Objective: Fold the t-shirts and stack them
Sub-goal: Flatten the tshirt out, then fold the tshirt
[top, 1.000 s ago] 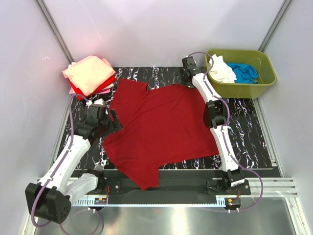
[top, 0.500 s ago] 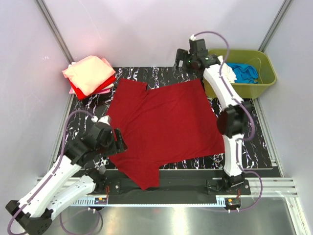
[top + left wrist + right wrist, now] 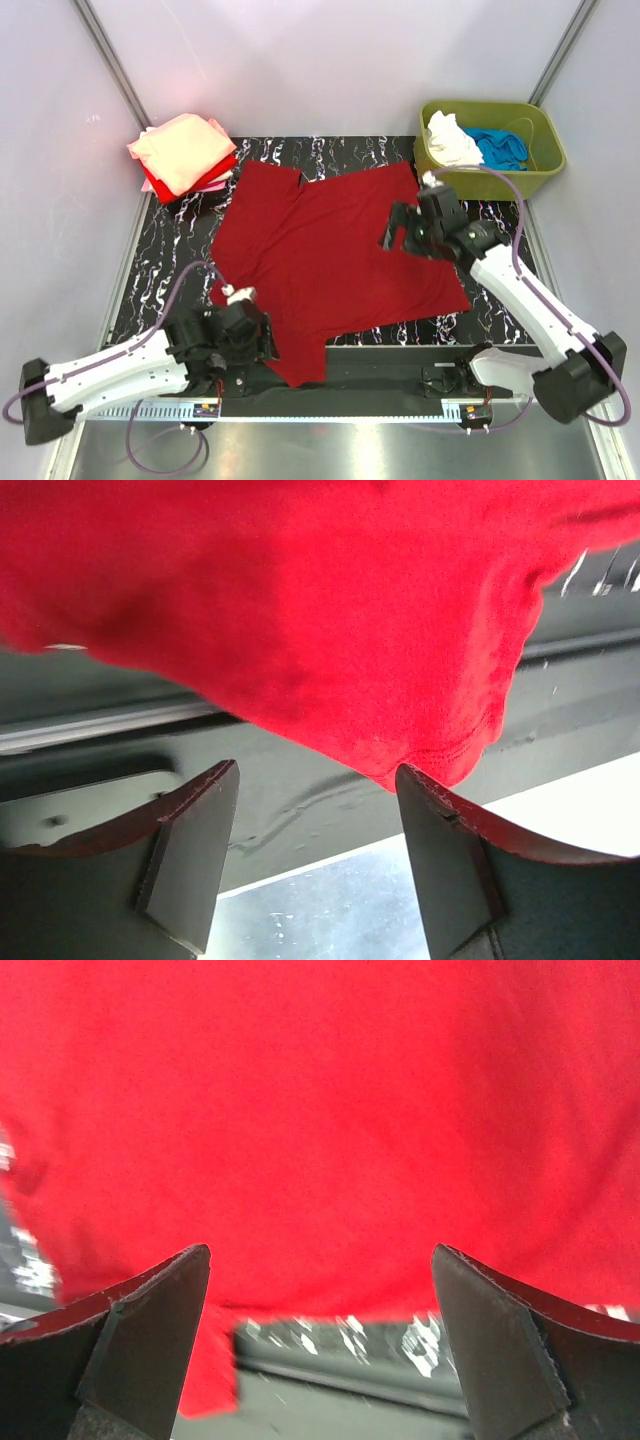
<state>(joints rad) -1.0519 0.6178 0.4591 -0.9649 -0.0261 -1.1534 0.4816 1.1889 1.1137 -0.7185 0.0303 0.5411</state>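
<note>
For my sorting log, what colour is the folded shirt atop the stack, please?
The top shirt is salmon-pink; the top external view shows it best.

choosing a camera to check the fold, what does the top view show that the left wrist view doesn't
Top view only: the whole dark red shirt spread flat, the folded stack far left, the green tub with a white shirt and a blue shirt, the right gripper over the cloth. Left wrist only: hem stitching up close, the left gripper open and empty. Both: the red shirt's near corner.
</note>
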